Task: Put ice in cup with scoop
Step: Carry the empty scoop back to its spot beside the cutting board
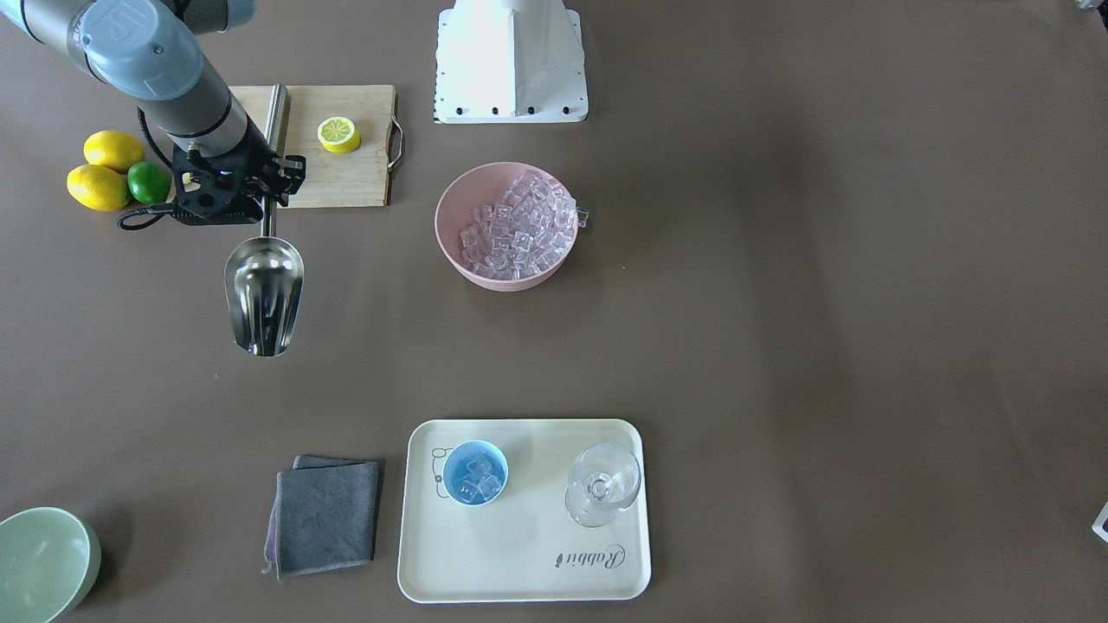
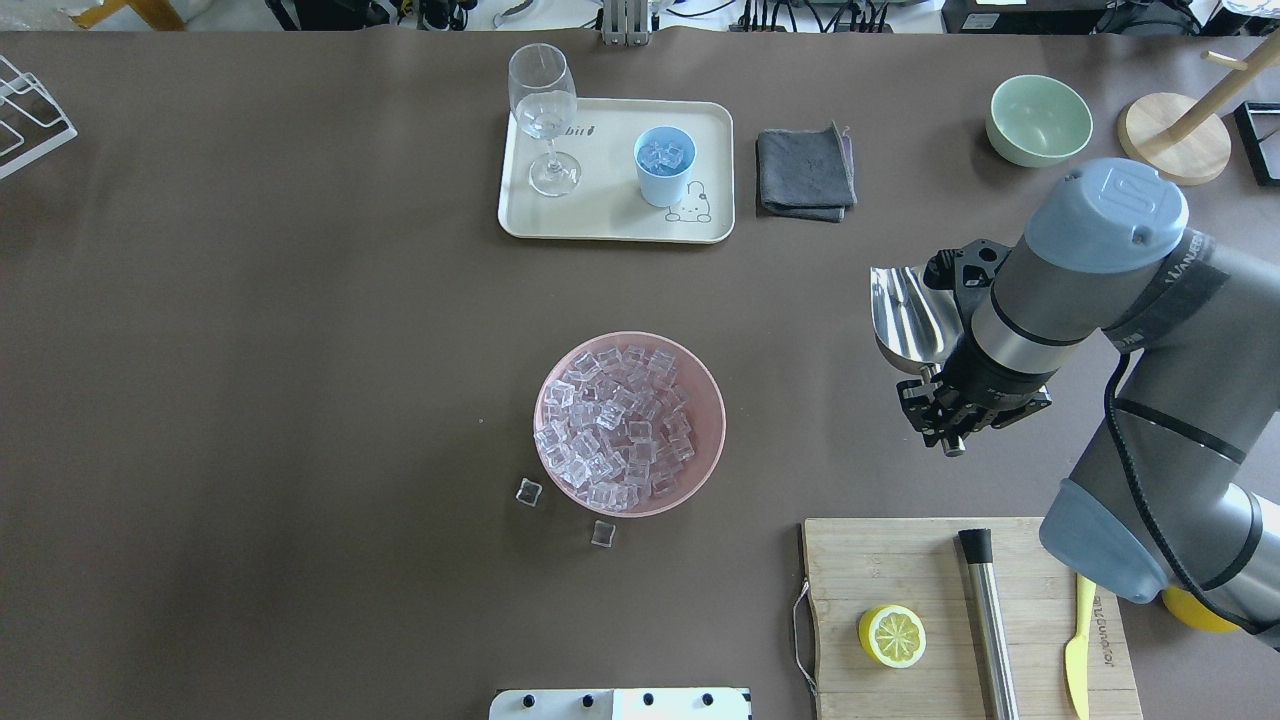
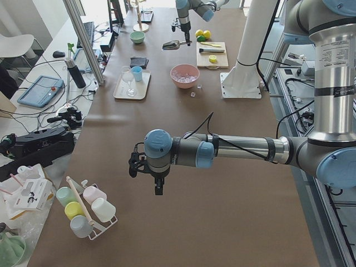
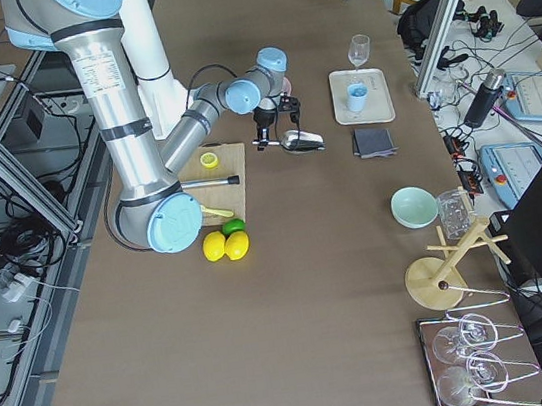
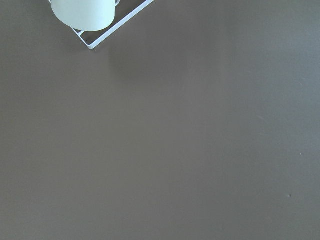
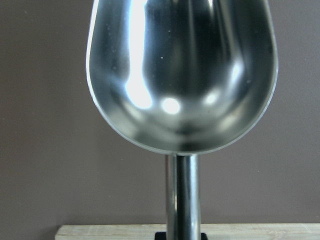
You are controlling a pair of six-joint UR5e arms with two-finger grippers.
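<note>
The ice is heaped in the pink bowl, and two stray cubes are seen on the table just beside it. A few cubes lie in the cup on the cream tray. The scoop is held by its rod handle in the closed jaws of the right gripper. Its trough is empty and it is near the cutting board, well apart from the bowl. The scooping seems to be done: the scoop must next be set down on the table near the cutting board. Whether the left gripper is open cannot be told.
</note>
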